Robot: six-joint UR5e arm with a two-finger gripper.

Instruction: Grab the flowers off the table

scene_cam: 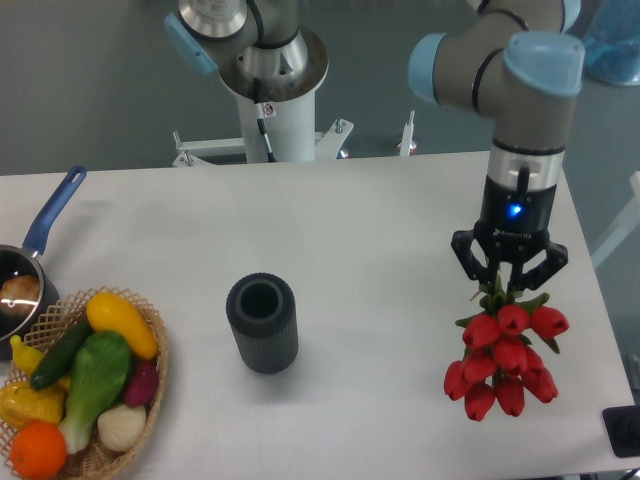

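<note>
White laminate makes up the table (360, 215), the biggest thing before me, a broad flat top with a rounded corner at the far right; my arm (520, 90) comes next, grey tube with pale blue caps at the joints, reaching down from the upper right with a small blue light glowing on the wrist; behind the table stands the white pedestal (270, 110) of my base, with a blue-capped joint above it; at the near left corner sits a wicker basket (150, 385) heaped with toy vegetables, a yellow one, a green one, an orange one and a pale bulb among them; just beyond it, at the left edge, a saucepan (25, 275) with a blue handle is partly cut off by the frame; near the middle of the table a dark ribbed cylinder (262, 323) stands upright, its mouth open to the top; my gripper (508, 270) points down at a slant over the right side of the table, its black fingers clenched on the green stems of the flowers (505, 360); the red tulip heads hang below my fingers in a tight bunch with a few green leaves at their top; whether the lowest blooms touch the tabletop I cannot tell.
</note>
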